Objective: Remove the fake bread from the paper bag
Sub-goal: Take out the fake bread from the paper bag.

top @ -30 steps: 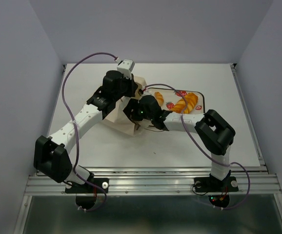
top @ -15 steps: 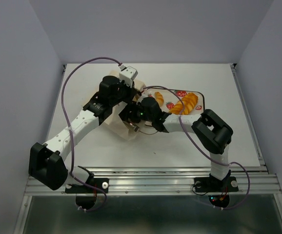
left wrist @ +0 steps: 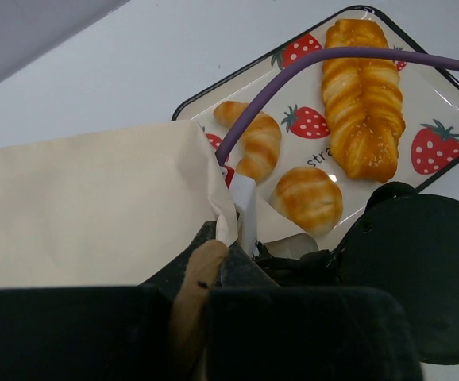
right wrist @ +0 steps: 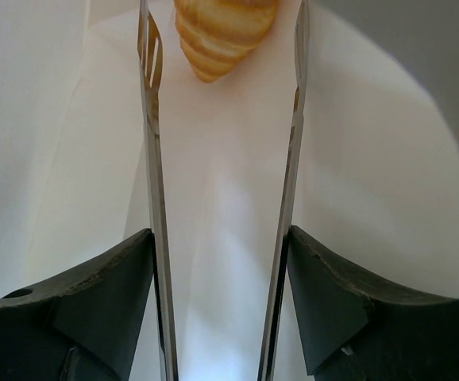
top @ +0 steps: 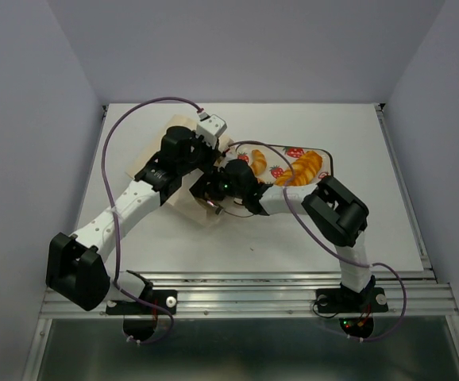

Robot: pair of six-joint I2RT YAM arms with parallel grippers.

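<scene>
The cream paper bag lies on its side left of the tray; it also shows in the left wrist view. My left gripper is shut on the bag's mouth edge and holds it up. My right gripper is open and reaches inside the bag; in the right wrist view its gripper has a golden ridged bread piece lying between its fingertips, not clamped. Three pastries lie on the tray: a long loaf, a croissant and a small roll.
The strawberry-print tray sits right of the bag, close to the right arm's forearm. A purple cable arcs over the tray. Grey walls enclose the white table on three sides.
My right gripper has pushed further left into the bag. My left arm has shifted back and down a little, still holding the bag's mouth.
</scene>
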